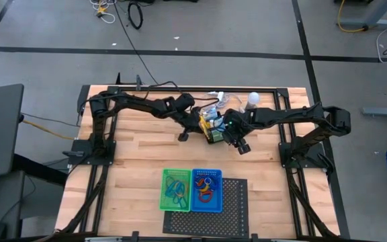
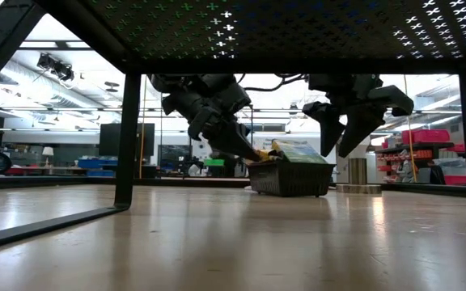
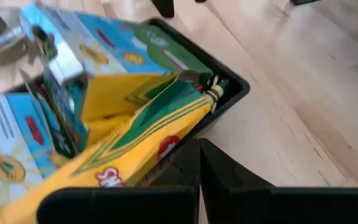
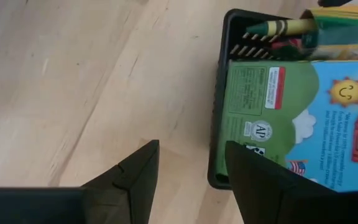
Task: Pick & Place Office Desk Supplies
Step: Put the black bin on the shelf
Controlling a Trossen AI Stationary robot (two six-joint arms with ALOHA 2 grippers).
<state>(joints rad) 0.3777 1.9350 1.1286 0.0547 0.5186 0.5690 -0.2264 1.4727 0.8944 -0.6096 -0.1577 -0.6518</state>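
A black tray (image 1: 215,138) (image 2: 290,179) stands at the table's middle, toward the far side. A yellow-green crayon box (image 3: 135,143) and a green-and-blue box (image 4: 291,118) lie tilted in it, sticking out over its rim. My left gripper (image 3: 199,152) (image 2: 253,153) is shut and slants down at the tray's left end, its tips beside the crayon box. My right gripper (image 4: 191,168) (image 2: 342,145) hangs open above the tray's right end. One finger is over bare table and the other over the tray's corner (image 4: 219,177), with nothing held. My left gripper's shut fingertips (image 3: 191,155) lie close against the lower edge of the yellow-green crayon box (image 3: 166,152), at the tray's rim, slanting down from the table's left. I cannot tell whether they touch the box or the tray.
A green tray (image 1: 175,189) and a blue tray (image 1: 206,189), both holding coloured loops, stand near the front edge, partly on a black perforated sheet (image 1: 234,202). A white bulb (image 1: 252,99) and a coiled cable (image 1: 213,97) sit behind the black tray. Bare wood lies to the left and right.
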